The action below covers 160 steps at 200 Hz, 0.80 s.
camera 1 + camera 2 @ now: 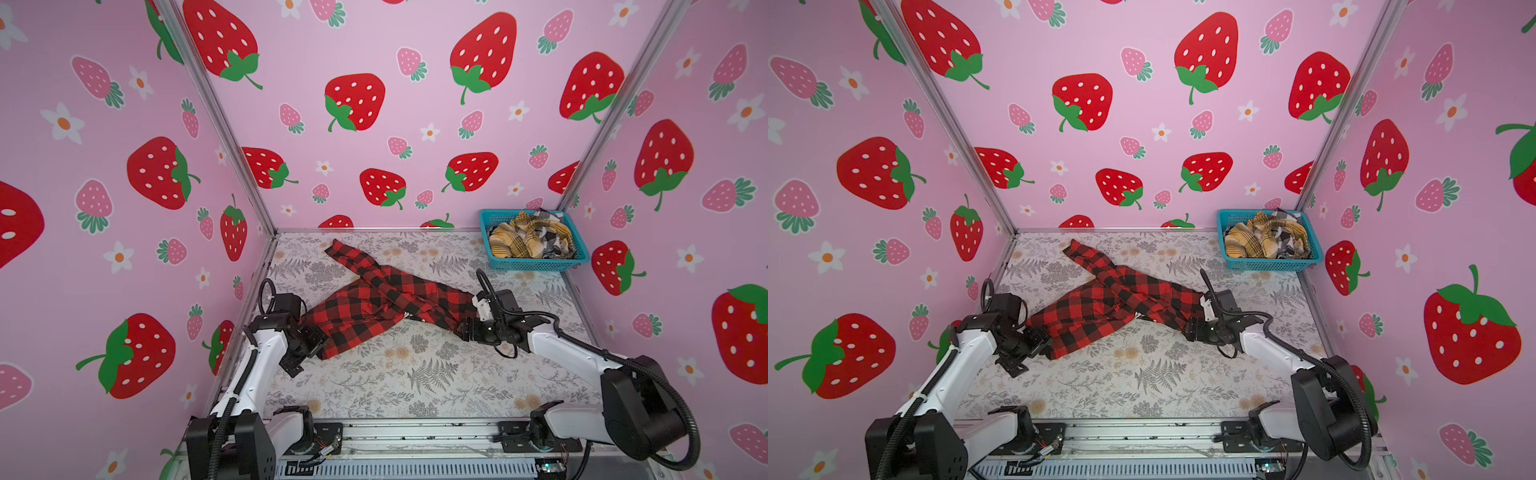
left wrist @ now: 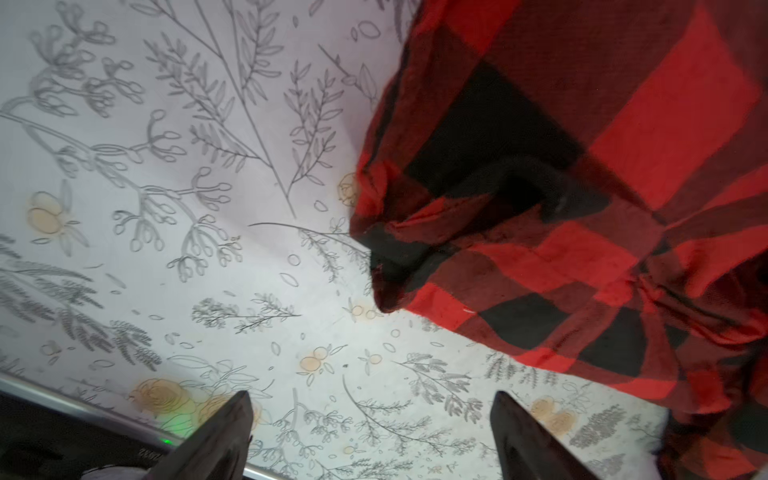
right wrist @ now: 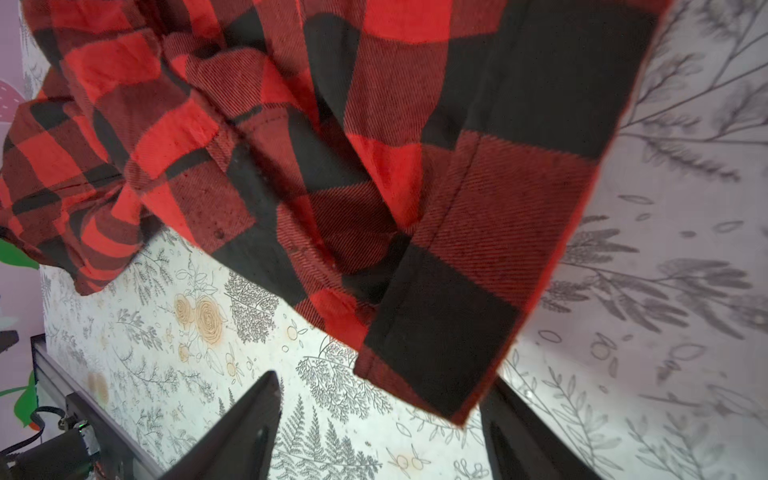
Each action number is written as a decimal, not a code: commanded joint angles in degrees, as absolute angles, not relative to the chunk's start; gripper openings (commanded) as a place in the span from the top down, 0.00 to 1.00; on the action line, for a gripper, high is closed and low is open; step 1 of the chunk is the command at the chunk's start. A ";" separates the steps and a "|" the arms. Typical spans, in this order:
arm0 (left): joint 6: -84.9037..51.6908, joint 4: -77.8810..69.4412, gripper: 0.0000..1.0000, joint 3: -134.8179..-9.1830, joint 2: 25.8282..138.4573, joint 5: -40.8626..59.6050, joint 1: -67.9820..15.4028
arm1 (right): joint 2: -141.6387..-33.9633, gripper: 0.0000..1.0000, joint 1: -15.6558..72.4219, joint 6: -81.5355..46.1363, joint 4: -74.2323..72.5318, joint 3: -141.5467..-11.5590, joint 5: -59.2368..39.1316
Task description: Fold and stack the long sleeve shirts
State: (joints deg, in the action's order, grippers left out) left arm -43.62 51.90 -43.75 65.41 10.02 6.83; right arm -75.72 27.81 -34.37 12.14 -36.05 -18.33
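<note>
A red-and-black checked long sleeve shirt (image 1: 374, 303) (image 1: 1100, 303) lies crumpled and stretched out across the flower-printed table in both top views, one sleeve pointing to the back left. My left gripper (image 1: 319, 340) (image 2: 372, 399) is at the shirt's left end, open, with only table between its fingers (image 2: 232, 432); the cloth (image 2: 582, 208) lies just beyond them. My right gripper (image 1: 462, 328) (image 3: 382, 386) is at the shirt's right end, open. A hemmed corner of the shirt (image 3: 436, 353) reaches in between its fingers (image 3: 511, 424), close to one of them.
A turquoise mesh basket (image 1: 536, 264) (image 1: 1271, 264) stands at the back right corner, holding a crumpled mustard-yellow plaid shirt (image 1: 515, 241) and a black-and-white plaid one (image 1: 555, 232). Strawberry-print walls close in the table (image 1: 415, 374) on three sides. A metal rail runs along the front.
</note>
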 commanded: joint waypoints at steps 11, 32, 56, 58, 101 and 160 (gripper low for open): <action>-45.41 40.01 0.12 -44.13 66.46 20.47 10.46 | -78.30 0.28 27.95 -35.33 7.99 -37.36 -17.49; -45.59 36.26 0.14 -45.31 67.50 20.47 10.91 | -80.00 0.32 27.95 -35.24 8.04 -38.62 -17.49; -46.46 34.67 0.22 -45.55 71.99 22.13 10.89 | -80.85 0.38 27.99 -35.40 8.29 -39.24 -16.90; -46.55 34.59 0.23 -45.51 72.23 22.21 10.83 | -80.90 0.38 27.97 -35.41 8.32 -39.26 -16.89; -47.64 32.24 0.25 -44.81 74.70 20.92 10.89 | -81.36 0.41 27.91 -35.37 8.27 -39.37 -16.61; -47.66 35.62 0.33 -50.86 79.33 16.18 10.85 | -80.48 0.42 27.86 -35.32 9.75 -39.45 -16.13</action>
State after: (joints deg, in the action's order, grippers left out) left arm -47.07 33.32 -47.22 78.26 19.03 10.63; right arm -81.25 27.81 -34.87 8.62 -38.11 -17.10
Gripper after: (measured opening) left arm 0.716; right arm 0.577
